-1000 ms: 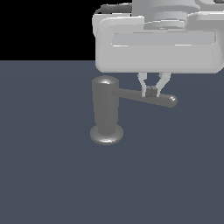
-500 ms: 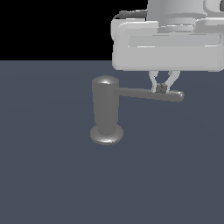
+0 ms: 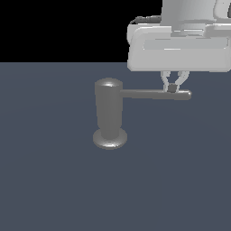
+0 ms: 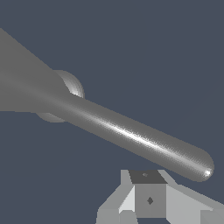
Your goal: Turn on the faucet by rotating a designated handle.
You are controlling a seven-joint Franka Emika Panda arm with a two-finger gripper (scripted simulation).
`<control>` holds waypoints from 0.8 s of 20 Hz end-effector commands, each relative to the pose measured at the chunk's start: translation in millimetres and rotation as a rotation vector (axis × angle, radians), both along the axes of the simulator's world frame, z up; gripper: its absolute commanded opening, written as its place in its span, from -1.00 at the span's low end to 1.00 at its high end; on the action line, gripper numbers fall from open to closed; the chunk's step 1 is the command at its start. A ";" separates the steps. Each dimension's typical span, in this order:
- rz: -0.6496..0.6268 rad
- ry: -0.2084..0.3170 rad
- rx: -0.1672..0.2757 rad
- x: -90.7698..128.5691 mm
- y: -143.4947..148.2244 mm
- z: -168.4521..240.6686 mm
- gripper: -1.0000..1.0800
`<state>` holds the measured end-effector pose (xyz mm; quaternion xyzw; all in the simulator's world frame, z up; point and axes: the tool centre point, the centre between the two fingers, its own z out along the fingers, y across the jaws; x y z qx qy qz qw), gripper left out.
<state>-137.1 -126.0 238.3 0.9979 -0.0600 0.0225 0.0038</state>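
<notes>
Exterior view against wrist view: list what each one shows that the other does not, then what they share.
Only the exterior view shows the faucet whole, upright on its flared base, with the gripper hanging from its white housing near the rod's tip. Only the wrist view shows the gripper's finger up close, lying beside the rod rather than around it; whether they touch I cannot tell. Both show the handle projecting sideways from the body, its rounded tip, and the plain dark floor.
</notes>
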 end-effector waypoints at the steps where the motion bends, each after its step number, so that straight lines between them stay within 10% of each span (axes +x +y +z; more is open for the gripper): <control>1: -0.002 0.024 0.005 1.8 -6.7 -11.2 -1.00; 16: -0.010 0.040 0.009 35.5 -46.5 -17.3 -1.00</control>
